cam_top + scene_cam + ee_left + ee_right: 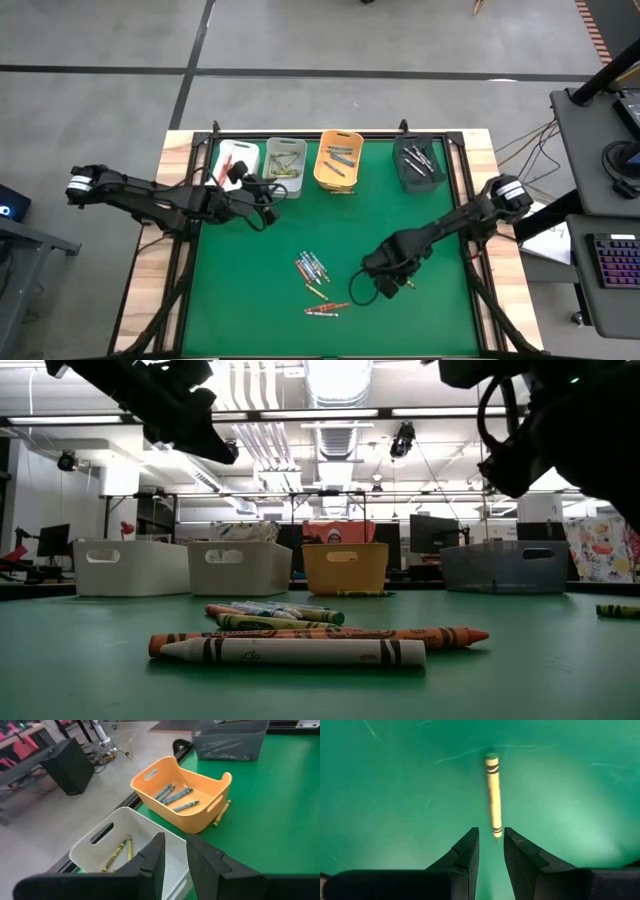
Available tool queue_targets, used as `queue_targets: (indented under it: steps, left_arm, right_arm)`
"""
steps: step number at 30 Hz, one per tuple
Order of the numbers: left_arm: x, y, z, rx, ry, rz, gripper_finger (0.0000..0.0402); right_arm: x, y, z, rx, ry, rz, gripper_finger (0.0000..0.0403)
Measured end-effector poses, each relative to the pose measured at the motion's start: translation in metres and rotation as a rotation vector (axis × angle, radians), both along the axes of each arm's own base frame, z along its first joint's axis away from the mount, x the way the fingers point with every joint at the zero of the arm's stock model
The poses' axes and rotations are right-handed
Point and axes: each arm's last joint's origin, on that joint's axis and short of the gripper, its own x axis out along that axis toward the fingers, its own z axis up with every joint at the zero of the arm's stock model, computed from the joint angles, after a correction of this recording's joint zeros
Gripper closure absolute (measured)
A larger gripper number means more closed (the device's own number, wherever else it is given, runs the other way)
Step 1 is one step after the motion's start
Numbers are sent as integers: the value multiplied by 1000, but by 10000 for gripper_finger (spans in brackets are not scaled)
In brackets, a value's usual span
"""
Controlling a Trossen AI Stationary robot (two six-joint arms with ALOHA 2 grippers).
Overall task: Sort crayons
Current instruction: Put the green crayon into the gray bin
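Four plastic bins (pixel 338 160) already hold paper-wrapped crayons (pixel 341 157); a dozen remain on the green tabletop (pixel 250 280). My right fingers (pixel 491 851), narrowly parted, hover over a yellow crayon (pixel 493 795); my left fingers (pixel 172 861), narrow and empty, hang above the grey bin (pixel 100 850).

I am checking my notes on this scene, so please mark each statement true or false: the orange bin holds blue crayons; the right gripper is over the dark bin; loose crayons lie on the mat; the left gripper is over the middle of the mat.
1. The orange bin holds blue crayons. True.
2. The right gripper is over the dark bin. False: it is over the green mat, at the end of a yellow crayon.
3. Loose crayons lie on the mat. True.
4. The left gripper is over the middle of the mat. False: it is at the row of bins, over the edge of the grey bin.
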Motion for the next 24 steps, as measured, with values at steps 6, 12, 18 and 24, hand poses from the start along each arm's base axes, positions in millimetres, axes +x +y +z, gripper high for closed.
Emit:
queue_targets:
  steps: [6,12,18,24]
  left_arm:
    - [-1,1,0,22,-1,32,339]
    - [-1,1,0,36,8,33,339]
    - [-1,1,0,38,10,32,339]
    - [-1,1,1,38,9,32,339]
  right_arm:
    - [3,6,-11,-49,0,16,323]
    - [5,6,-17,-84,-9,33,323]
    - [9,6,-18,-120,-67,41,323]
    - [11,4,-23,-165,-93,51,323]
